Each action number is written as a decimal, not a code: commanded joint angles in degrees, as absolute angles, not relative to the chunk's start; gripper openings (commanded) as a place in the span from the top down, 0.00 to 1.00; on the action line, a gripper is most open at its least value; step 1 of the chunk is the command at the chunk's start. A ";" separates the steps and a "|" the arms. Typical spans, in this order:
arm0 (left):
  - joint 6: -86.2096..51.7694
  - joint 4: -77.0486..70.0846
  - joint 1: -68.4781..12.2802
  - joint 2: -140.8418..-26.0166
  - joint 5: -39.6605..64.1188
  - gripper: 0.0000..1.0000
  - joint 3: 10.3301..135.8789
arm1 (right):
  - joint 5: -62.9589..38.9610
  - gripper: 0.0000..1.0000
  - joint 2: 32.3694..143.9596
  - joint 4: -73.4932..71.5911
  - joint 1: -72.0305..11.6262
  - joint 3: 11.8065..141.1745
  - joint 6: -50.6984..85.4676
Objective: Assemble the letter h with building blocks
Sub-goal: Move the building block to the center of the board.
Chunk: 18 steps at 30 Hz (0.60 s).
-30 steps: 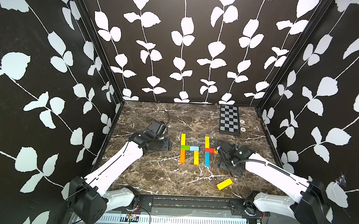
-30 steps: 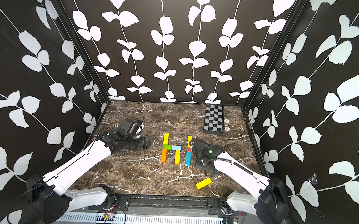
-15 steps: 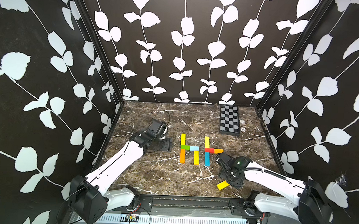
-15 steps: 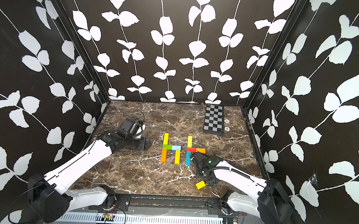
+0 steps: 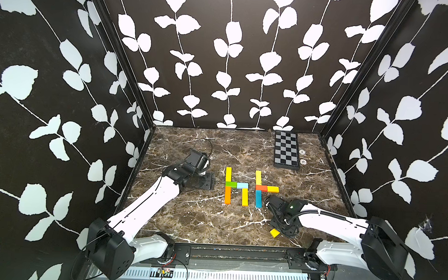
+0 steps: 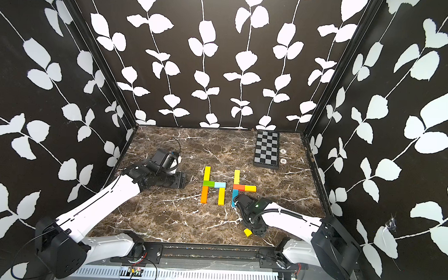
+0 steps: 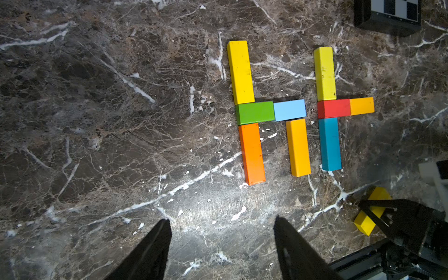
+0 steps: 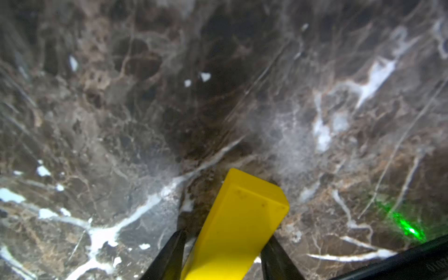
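Near the front edge, the right gripper (image 8: 224, 242) clamps a yellow block (image 8: 244, 208), near the blue block (image 5: 258, 198). Jaws of the left gripper (image 7: 221, 230) stand apart.

The glossy yellow rectangular block (image 5: 274, 233) is mostly covered by the right tool (image 5: 281, 228) in both top views.

Bench (image 5: 189, 221): polished brown marble-look stone, white veins showing. Yellow block (image 8: 237, 218): smooth, glossy paint gleaming. Left fingers (image 7: 150, 249): matt black, looking plastic.
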<state>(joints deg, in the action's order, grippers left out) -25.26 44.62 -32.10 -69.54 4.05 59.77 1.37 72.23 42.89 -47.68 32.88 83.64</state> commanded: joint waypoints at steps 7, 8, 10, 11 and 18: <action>-24.79 45.50 -31.90 -69.22 3.05 0.31 59.57 | -4.83 0.80 87.75 52.44 -30.83 50.39 42.37; -24.83 45.57 -31.91 -69.13 2.85 0.31 59.67 | -3.14 0.81 89.68 55.49 -30.60 52.98 38.99; -25.13 45.68 -31.85 -68.95 2.51 0.31 59.68 | -1.19 0.81 92.50 57.65 -29.78 55.86 34.69; -25.43 45.52 -31.83 -68.85 2.50 0.31 59.64 | -0.71 0.81 93.83 57.77 -28.99 56.76 33.49; -26.24 45.17 -31.90 -69.25 2.59 0.31 59.70 | -0.06 0.78 100.24 57.07 -26.33 62.11 29.16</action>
<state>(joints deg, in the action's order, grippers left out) -25.91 44.66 -32.10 -69.54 3.38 59.75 -1.83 99.09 53.71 -27.07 60.40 34.00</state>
